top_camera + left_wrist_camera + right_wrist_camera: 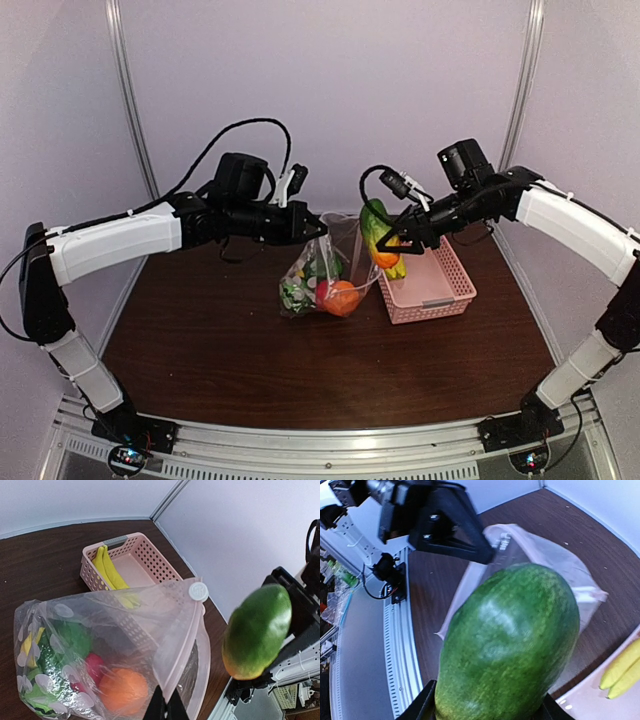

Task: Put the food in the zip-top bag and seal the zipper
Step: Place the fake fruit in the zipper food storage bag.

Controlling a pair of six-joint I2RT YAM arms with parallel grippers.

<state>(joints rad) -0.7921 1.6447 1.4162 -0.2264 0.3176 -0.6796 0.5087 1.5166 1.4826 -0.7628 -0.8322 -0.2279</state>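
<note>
The left tool [318,226] is pressed together on the top edge of the zip-top bag [100,620]. It pinches the clear plastic so the bag hangs from its tips down to the surface [220,350], with the mouth gaping toward the right tool [388,243]. The zipper [181,632] runs from the left tool's tips up to the white slider tab [198,591]. Inside, below that tool, lie an orange [124,690], a red-pink fruit [94,665] and green pieces [70,640]. The right tool clamps the orange-green piece [510,645] — raised off the surface, just beside the bag's mouth. Below and beside the right tool, the pink basket [430,305] holds the banana bunch [111,572].
</note>
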